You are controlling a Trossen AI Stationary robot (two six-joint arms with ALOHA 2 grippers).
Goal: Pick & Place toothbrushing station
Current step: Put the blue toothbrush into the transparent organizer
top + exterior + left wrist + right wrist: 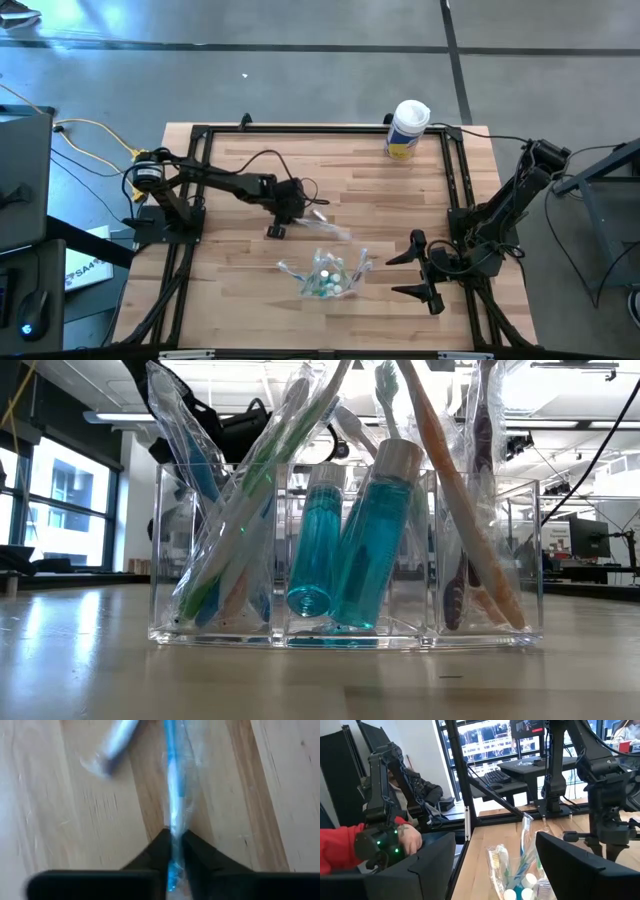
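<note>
My left gripper is clenched on a wrapped blue toothbrush, low over the table near its middle, up-left of the holder. The holder sits front-centre, packed with brushes and teal tubes. My right gripper waits spread at the right, near the holder

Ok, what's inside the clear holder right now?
The clear holder has wrapped toothbrushes in its outer compartments and blue bottles in the middle one. The wrappers overlap, so an exact toothbrush count is hidden.
</note>
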